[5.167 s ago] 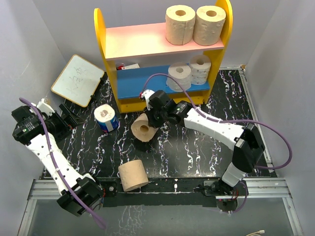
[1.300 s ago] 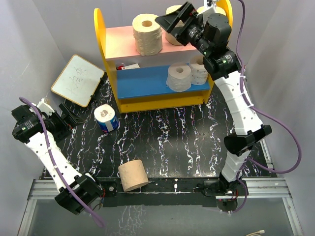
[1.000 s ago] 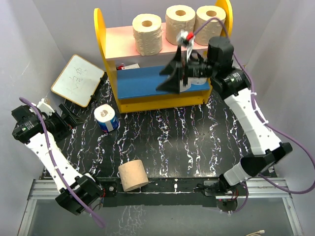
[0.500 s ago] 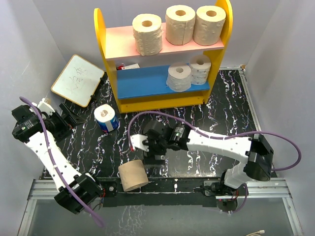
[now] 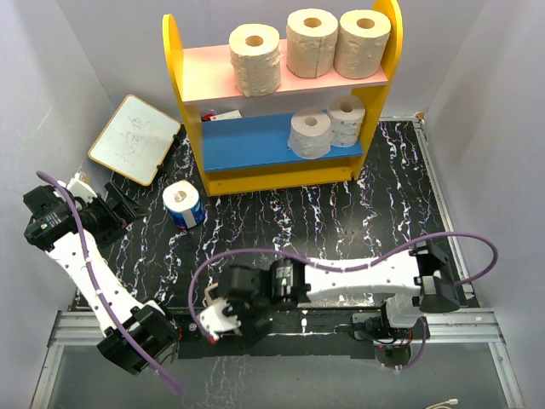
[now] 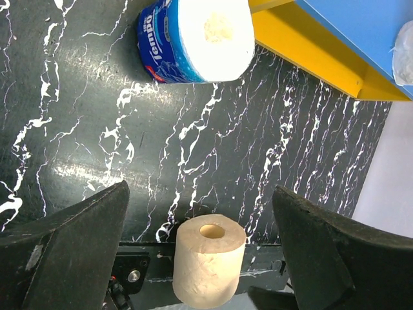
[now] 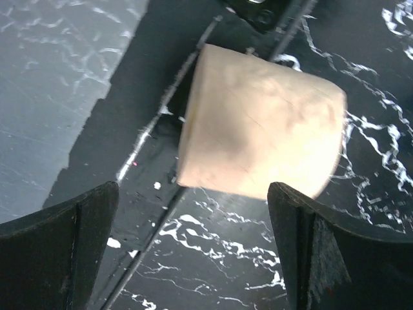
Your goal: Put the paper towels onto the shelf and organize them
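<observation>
The shelf point(image 5: 174, 68) holds three tan paper towels point(image 5: 255, 58) on its pink board and two white ones point(image 5: 311, 134) on the blue board. A blue-wrapped roll point(image 5: 183, 204) stands on the table in front of the shelf; it also shows in the left wrist view point(image 6: 200, 39). A tan roll point(image 6: 208, 258) lies on its side at the table's front edge. My right gripper point(image 5: 226, 311) hangs over it and hides it from above. Its jaws point(image 7: 193, 187) are open, and the roll point(image 7: 258, 132) lies just ahead of the tips. My left gripper point(image 5: 119, 203) is open and empty at the far left.
A whiteboard point(image 5: 134, 139) leans at the back left beside the shelf. A small red and white item point(image 5: 220, 114) lies on the blue board's left end. The metal rail point(image 5: 298, 324) runs along the table's front edge right by the tan roll.
The right arm left a tan roll on the pink board, then swung down from the shelf to the front-left table edge, over the last tan roll. The left arm has stayed still.
</observation>
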